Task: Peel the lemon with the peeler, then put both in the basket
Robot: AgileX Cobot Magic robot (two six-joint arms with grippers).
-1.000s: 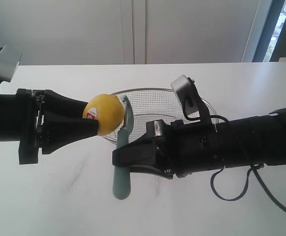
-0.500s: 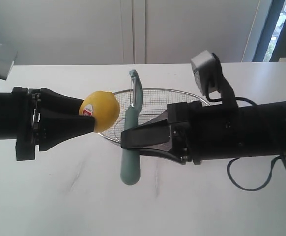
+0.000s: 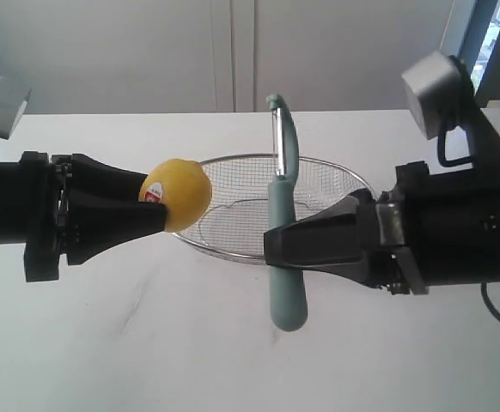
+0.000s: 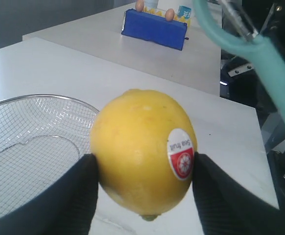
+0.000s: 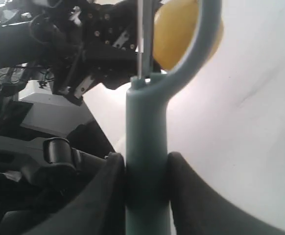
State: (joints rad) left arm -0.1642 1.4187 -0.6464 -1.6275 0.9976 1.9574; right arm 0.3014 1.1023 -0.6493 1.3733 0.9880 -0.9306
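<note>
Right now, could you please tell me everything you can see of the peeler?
The peeler is slim, with a pale teal-green handle that looks like plastic and a curved head carrying a narrow metal blade. It stands nearly upright, head up, held clear of the white table. The right hand is shut on the middle of its handle. In the exterior view it shows in front of the wire basket and apart from the lemon.

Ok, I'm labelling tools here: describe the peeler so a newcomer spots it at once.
On the white table sits a wire basket. In front of it the right gripper holds the peeler upright, curved head topmost. Nothing else is pale teal.
</note>
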